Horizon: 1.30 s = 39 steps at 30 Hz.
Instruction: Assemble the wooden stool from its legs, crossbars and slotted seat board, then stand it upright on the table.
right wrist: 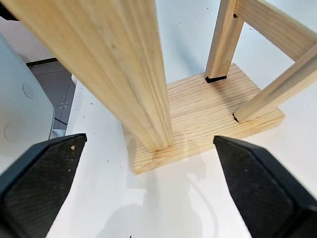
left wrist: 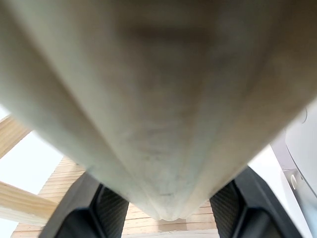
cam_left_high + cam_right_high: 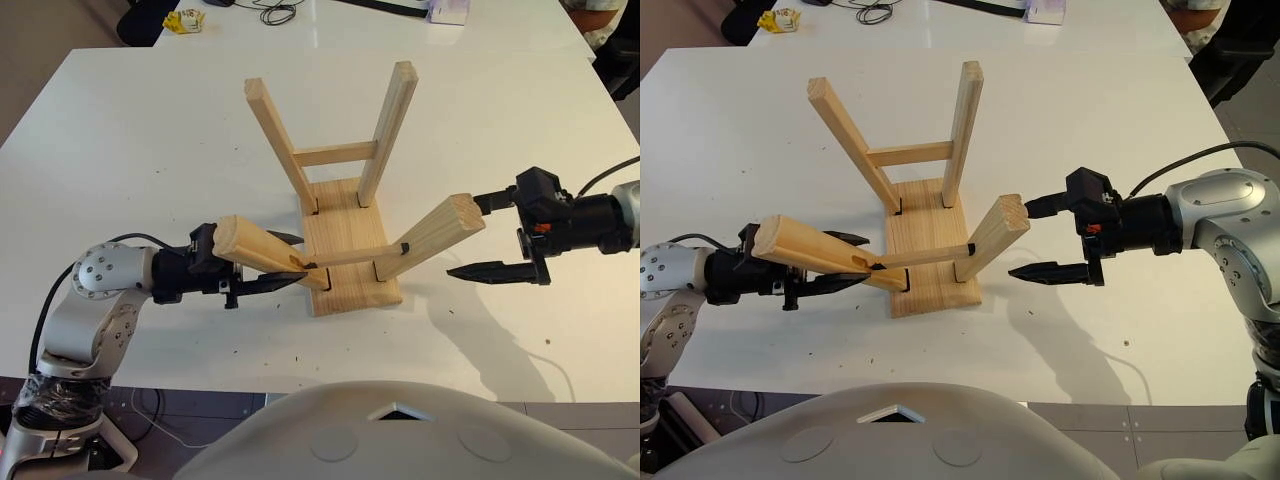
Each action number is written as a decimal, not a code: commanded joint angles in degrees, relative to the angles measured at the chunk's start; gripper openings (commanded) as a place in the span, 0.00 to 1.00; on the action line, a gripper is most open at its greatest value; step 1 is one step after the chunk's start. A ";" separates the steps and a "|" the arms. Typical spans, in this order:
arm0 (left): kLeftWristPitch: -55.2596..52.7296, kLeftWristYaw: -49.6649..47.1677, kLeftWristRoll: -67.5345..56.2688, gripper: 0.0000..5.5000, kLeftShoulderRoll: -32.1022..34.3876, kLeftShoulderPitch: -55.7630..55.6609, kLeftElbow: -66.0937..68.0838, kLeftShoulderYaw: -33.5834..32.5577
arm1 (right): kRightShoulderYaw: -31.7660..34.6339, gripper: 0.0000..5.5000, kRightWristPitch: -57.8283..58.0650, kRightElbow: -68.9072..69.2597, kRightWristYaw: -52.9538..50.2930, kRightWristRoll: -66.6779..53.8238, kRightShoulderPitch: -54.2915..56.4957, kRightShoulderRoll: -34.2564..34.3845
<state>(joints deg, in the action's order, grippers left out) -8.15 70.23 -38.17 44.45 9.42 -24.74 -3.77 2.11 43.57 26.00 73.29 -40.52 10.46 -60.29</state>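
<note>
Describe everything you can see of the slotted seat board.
The seat board is a pale, straight-grained wooden rectangle lying flat on the white table. Four legs stand in its dark slots, feet up and splayed outward, two at each end. Its middle is bare. The left hand grips the near-left leg just above it.

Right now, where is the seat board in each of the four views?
Left eye: seat board lies centre, flat on the table.
Right eye: just left of centre.
Left wrist: beyond the gripped leg, at.
Right wrist: beyond the near right leg, at.
Shared landmark: the white table under it.
</note>
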 commanded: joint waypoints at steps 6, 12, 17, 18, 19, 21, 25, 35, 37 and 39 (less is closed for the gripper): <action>-0.09 -0.21 3.49 0.37 0.25 0.71 -2.34 3.32 | -2.62 0.86 -0.16 0.94 -1.20 0.30 2.17 1.70; -0.01 -1.31 5.90 0.37 0.47 -0.67 -0.94 4.99 | -3.60 0.86 -1.12 0.89 -1.46 1.21 2.11 1.96; -1.17 -3.31 8.40 0.37 1.12 -2.48 0.31 6.49 | -4.18 0.86 -2.08 1.00 -1.54 1.74 1.59 2.09; -1.71 -4.01 9.09 0.37 1.29 -2.96 0.53 6.86 | -4.37 0.86 -2.34 1.04 -1.59 1.94 1.43 2.12; -1.65 -4.39 9.66 0.37 1.41 -3.34 0.72 7.14 | -4.50 0.86 -2.52 1.11 -1.65 2.06 1.31 2.14; -2.83 -5.28 10.03 0.37 1.78 -4.11 0.94 7.65 | -4.65 0.86 -2.64 1.31 -1.79 2.15 1.19 2.24; -7.07 -7.73 9.21 0.37 1.86 -6.35 1.32 7.96 | -5.27 0.86 -3.59 1.36 -1.97 2.99 0.82 2.27; -13.82 -8.67 6.67 0.37 2.09 -8.38 0.45 8.68 | -5.95 0.86 -4.31 1.28 -2.53 3.56 1.08 2.99; -14.09 -8.46 6.82 0.37 2.26 -8.29 0.20 8.95 | -6.11 0.86 -4.39 1.36 -2.55 3.60 1.14 3.16; -14.73 -8.40 6.87 0.37 2.50 -8.23 0.02 9.29 | -6.32 0.86 -4.48 1.32 -2.49 3.67 1.36 3.38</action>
<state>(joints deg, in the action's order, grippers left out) -17.66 63.75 -34.28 44.85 0.53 -25.92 3.54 -2.22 39.57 26.19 70.96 -37.50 11.78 -57.94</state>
